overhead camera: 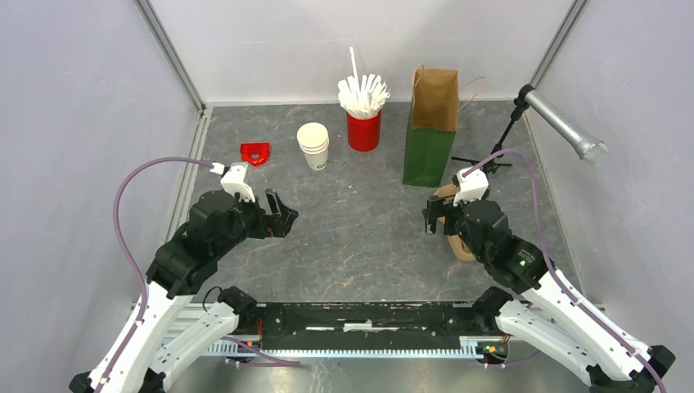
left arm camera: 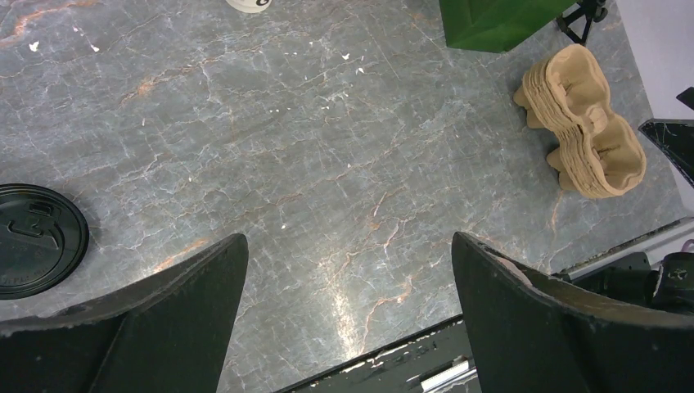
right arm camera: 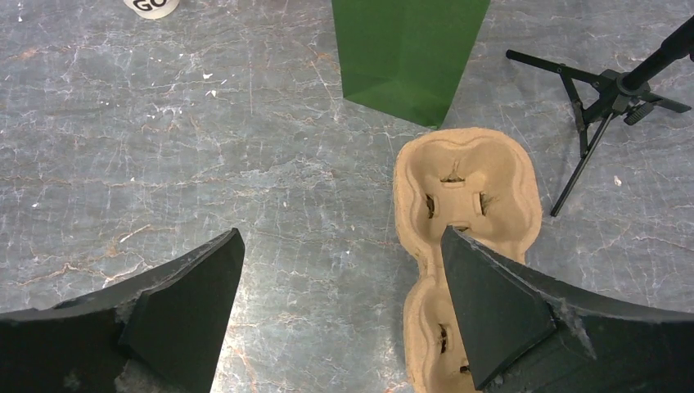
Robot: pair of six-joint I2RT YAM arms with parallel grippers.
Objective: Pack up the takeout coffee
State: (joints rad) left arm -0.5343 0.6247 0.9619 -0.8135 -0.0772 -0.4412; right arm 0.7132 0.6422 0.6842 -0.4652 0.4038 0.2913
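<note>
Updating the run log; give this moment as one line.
left gripper open, empty | right gripper open, over cup carriers | green bag upright

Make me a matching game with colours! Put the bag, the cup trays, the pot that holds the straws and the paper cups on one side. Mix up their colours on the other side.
Things
1. bag
2. cup trays
3. pot that holds the straws
4. paper cups

Colours
A. red
B. white
C. green with a brown top
D. sandy tan all over

Pairs: 1-C, 2-D, 3-A, 4-B
</note>
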